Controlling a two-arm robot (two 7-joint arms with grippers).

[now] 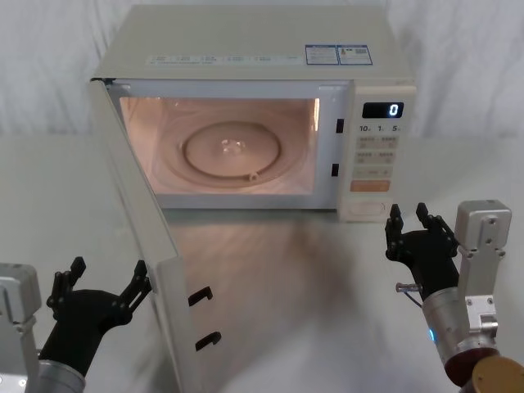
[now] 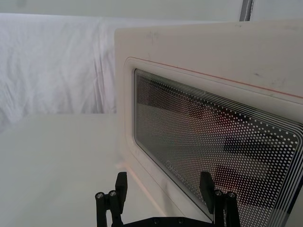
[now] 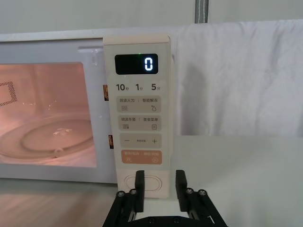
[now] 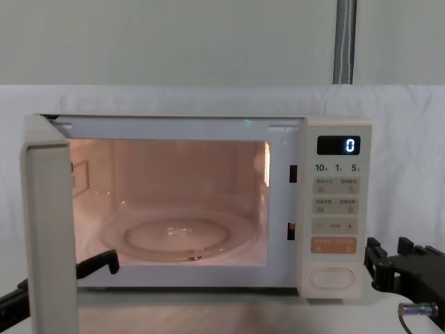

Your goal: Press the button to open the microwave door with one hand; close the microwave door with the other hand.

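The opening half looks done, so the step in hand is closing. Nearest, the left black forked two-finger tool (image 1: 102,282) hovers low over the pale tabletop (image 1: 286,270), fingers spread wide and empty, just outside the outer face of the large cream microwave door with its dark dotted window (image 2: 213,137), which stands swung wide open toward the robot. The next move probably calls for that tool to press on the outer face near the free edge and sweep it round to the right until the latch hooks catch. The right black forked tool (image 1: 409,225) sits parted and empty just before the wide oval cream button (image 3: 143,182), clear of the door's arc. Beyond, the cream boxy microwave (image 1: 246,57) shows its lit cavity, with open tabletop in front for the swing.
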